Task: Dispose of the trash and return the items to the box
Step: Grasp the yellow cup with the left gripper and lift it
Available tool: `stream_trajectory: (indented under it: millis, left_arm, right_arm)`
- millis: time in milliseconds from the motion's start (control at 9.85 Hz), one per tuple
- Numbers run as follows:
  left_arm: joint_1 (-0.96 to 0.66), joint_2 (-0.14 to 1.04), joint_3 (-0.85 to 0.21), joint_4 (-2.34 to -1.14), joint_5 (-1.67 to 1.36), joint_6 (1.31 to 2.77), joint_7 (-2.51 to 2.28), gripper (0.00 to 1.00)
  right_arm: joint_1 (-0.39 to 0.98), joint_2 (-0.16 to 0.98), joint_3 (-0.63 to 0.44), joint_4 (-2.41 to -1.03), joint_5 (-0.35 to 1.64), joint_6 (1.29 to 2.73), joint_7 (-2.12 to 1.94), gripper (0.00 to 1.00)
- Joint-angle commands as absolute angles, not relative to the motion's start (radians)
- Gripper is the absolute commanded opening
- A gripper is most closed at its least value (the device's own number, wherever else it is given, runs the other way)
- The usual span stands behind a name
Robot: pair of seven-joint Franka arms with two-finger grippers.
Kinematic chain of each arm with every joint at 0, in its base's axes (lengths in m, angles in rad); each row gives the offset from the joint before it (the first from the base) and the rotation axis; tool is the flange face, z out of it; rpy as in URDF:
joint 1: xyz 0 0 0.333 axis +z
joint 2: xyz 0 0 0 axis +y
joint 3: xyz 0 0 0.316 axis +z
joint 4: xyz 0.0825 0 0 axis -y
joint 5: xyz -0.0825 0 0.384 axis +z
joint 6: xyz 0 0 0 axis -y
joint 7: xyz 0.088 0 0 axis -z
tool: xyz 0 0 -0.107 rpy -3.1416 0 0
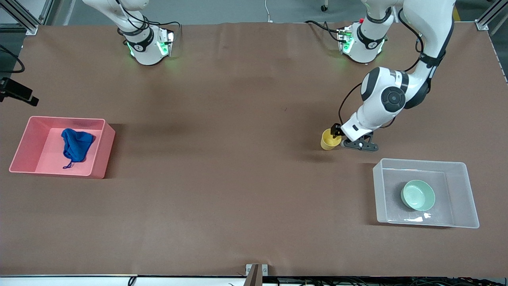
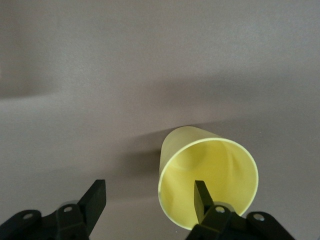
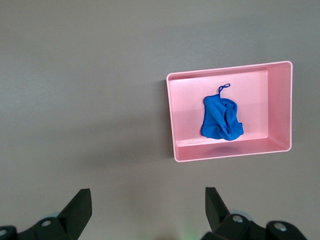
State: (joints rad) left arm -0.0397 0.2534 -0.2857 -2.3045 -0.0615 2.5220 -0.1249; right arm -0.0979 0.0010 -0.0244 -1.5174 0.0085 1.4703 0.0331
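The yellow cup (image 1: 330, 140) stands upright on the table, farther from the front camera than the clear box (image 1: 420, 161). My left gripper (image 1: 338, 134) is open at the cup. In the left wrist view, one finger is inside the cup (image 2: 207, 180) and the other outside, with the left gripper (image 2: 150, 194) straddling the cup's wall. The mint-green bowl (image 1: 417, 195) lies in the box. The blue rag (image 1: 75, 145) lies in the pink bin (image 1: 99, 153). My right gripper (image 3: 148, 205) is open and empty, high over the table, and looks down on the rag (image 3: 221, 119).
The pink bin (image 3: 172, 120) sits at the right arm's end of the table, the clear box at the left arm's end. The black thing near the pink bin in the front view is my right gripper.
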Motion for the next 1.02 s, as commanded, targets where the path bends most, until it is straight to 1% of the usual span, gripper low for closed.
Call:
stream_trajectory:
  millis: [0,102,305,406,609,711,812,914]
  left_arm:
    - [-0.043,0.294,-0.29,-2.306,-0.035,2.559,-0.182,0.06]
    - [-0.044,0.293,-0.29,-2.306,-0.035,2.559,-0.186,0.01]
    - [-0.055,0.284,-0.291,-2.307,-0.035,2.556,-0.205,0.0]
    - [-0.054,0.258,-0.291,-2.31,-0.035,2.542,-0.209,0.0]
    - [-0.052,0.16,-0.284,-2.292,-0.035,2.424,-0.206,0.0]
    - [-0.051,0.125,-0.244,-2.249,-0.035,2.352,-0.189,0.0]
    - [-0.052,0.118,-0.194,-2.171,-0.035,2.28,-0.16,0.0]
    - [-0.051,0.124,-0.139,-2.072,-0.037,2.178,-0.117,0.0]
  right_arm:
    - [-0.087,-0.015,-0.025,-1.532,-0.006,1.468,0.069,1.0]
    - [-0.087,-0.014,-0.025,-1.531,-0.006,1.47,0.069,1.0]
    - [-0.089,-0.015,-0.026,-1.529,-0.006,1.46,0.069,1.0]
    - [-0.092,-0.012,-0.028,-1.525,-0.005,1.456,0.072,1.0]
    - [-0.097,-0.015,-0.032,-1.525,-0.002,1.437,0.071,1.0]
    - [-0.098,-0.017,-0.032,-1.525,0.0,1.434,0.071,1.0]
    - [-0.095,-0.017,-0.032,-1.52,0.003,1.434,0.072,1.0]
    - [-0.095,-0.015,-0.032,-1.52,0.003,1.434,0.071,1.0]
